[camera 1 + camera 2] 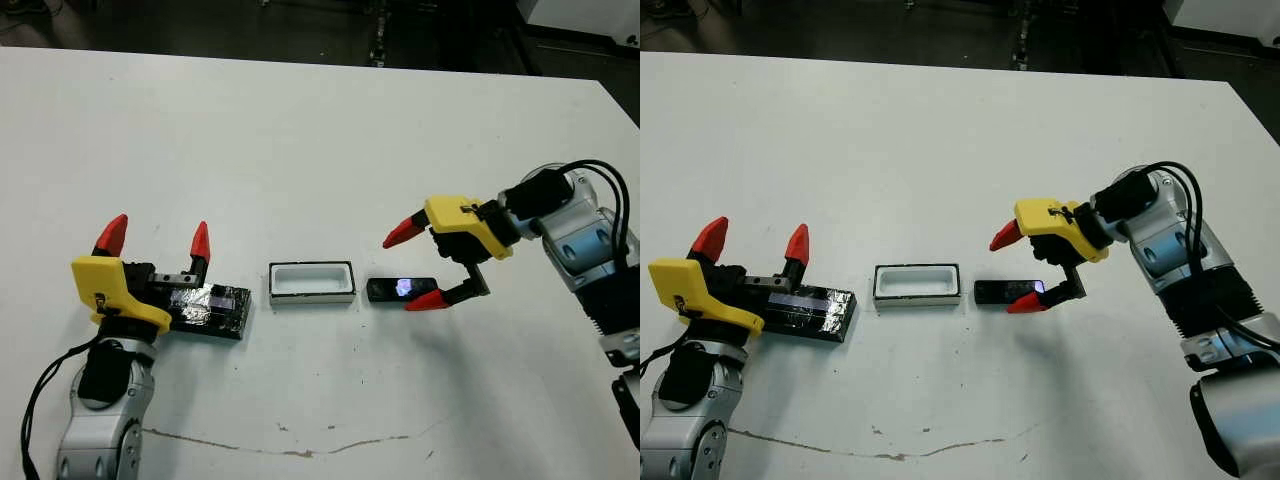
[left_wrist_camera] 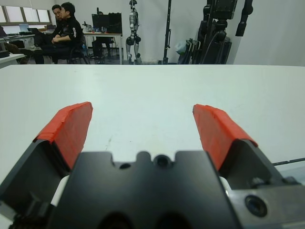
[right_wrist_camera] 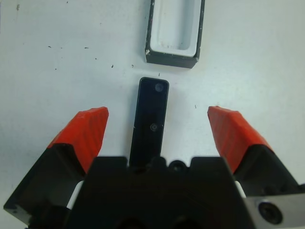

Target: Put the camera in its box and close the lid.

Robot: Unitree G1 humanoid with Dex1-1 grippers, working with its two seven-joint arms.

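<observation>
Camera [image 3: 150, 121] lies between open right end effector [image 3: 157, 129] fingers.

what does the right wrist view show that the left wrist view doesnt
Only the right wrist view shows the camera lying between the open right end effector fingers, with the box just beyond its end. Only the left wrist view shows the open left end effector facing bare table, with people seated far beyond. Both show the white table; neither shows the lid.
</observation>
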